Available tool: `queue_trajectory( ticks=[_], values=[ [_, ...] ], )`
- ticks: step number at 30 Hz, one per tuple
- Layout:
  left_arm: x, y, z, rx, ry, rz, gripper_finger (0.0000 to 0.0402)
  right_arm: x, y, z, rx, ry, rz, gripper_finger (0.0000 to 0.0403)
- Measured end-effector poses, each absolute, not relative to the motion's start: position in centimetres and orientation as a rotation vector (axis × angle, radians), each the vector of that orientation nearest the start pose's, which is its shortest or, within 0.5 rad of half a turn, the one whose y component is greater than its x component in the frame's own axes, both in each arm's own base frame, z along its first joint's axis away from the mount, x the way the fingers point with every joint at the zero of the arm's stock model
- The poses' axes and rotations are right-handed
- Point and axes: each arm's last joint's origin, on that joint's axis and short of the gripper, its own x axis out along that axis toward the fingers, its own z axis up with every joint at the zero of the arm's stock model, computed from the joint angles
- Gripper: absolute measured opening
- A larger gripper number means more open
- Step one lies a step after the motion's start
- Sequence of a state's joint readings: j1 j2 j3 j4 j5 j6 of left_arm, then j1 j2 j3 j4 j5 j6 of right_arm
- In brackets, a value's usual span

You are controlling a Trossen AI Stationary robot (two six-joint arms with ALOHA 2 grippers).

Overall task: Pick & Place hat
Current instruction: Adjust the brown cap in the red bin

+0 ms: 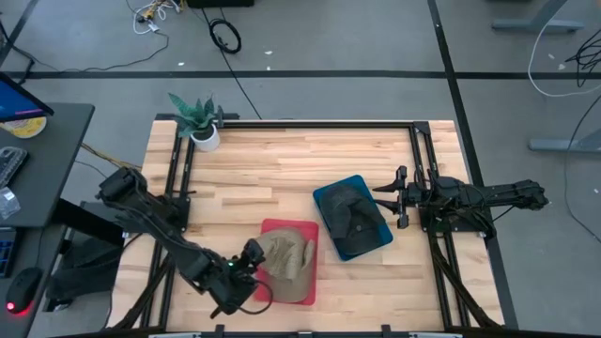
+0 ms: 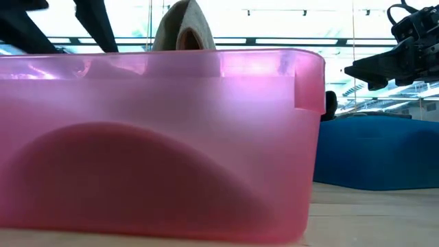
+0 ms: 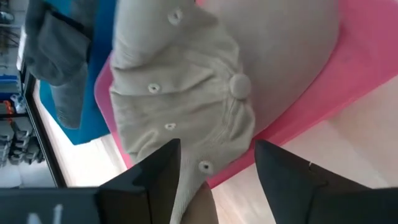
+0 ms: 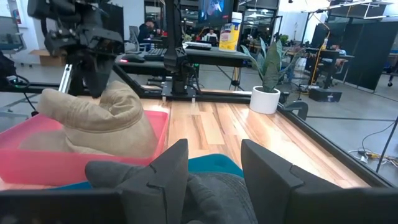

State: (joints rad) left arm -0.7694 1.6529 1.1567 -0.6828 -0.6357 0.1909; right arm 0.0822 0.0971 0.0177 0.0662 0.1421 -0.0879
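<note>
A beige cap (image 1: 289, 259) stands bunched up in the pink tray (image 1: 282, 228) at the table's near middle, and its top rises above the tray's rim in the low view (image 2: 182, 27). My left gripper (image 1: 251, 257) is open at the cap's left side, with the cap's edge (image 3: 189, 199) between its fingers. A dark grey hat (image 1: 355, 221) lies in the blue tray (image 1: 324, 197). My right gripper (image 1: 394, 197) is open and empty at the blue tray's right edge, a little above the grey hat (image 4: 211, 193). My left gripper stands with its open fingers on either side of the beige cap's lower edge (image 3: 189, 199), coming from the table's left. The edge lies close to one finger (image 3: 165, 168). I cannot tell whether it touches. The cap rests in the pink tray.
A potted plant (image 1: 199, 120) stands at the far left corner of the table. Black rails run along the left and right sides (image 1: 420, 160). Bare wood lies between the trays and the far edge (image 1: 300, 160).
</note>
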Motion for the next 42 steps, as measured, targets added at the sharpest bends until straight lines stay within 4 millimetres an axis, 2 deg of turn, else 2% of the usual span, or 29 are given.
queue_trajectory(
  ticks=[8,16,20,22,25,28,37,42],
  values=[
    [25.8,-20.4,19.6,1.033,0.97,-0.175,0.0179,10.3,0.4,16.8,-0.09,0.016,-0.059,0.0155],
    [25.7,-20.6,19.7,1.073,0.943,-0.117,0.0137,10.3,0.4,16.8,-0.089,0.016,-0.059,0.0155],
    [25.6,-21.5,20.8,1.065,0.922,-0.139,0.012,10.3,0.4,16.8,-0.089,0.016,-0.059,0.0155],
    [25.8,-22.2,21.6,0.996,0.908,-0.183,0.0116,10.3,0.4,16.8,-0.089,0.016,-0.059,0.0155],
    [26.3,-22.8,22.8,0.851,0.904,-0.252,0.0118,10.3,0.4,16.8,-0.089,0.015,-0.059,0.0155],
    [26.5,-22.5,22.8,0.809,0.916,-0.245,0.0129,10.3,0.4,16.8,-0.089,0.016,-0.06,0.0155],
    [28.2,-21.8,19.8,0.802,1.004,-0.226,0.0178,10.3,0.4,16.8,-0.089,0.016,-0.059,0.0155],
    [28.5,-21.7,19.2,0.847,1.0,-0.162,0.0191,10.3,0.4,16.8,-0.089,0.016,-0.059,0.0155]
  ],
)
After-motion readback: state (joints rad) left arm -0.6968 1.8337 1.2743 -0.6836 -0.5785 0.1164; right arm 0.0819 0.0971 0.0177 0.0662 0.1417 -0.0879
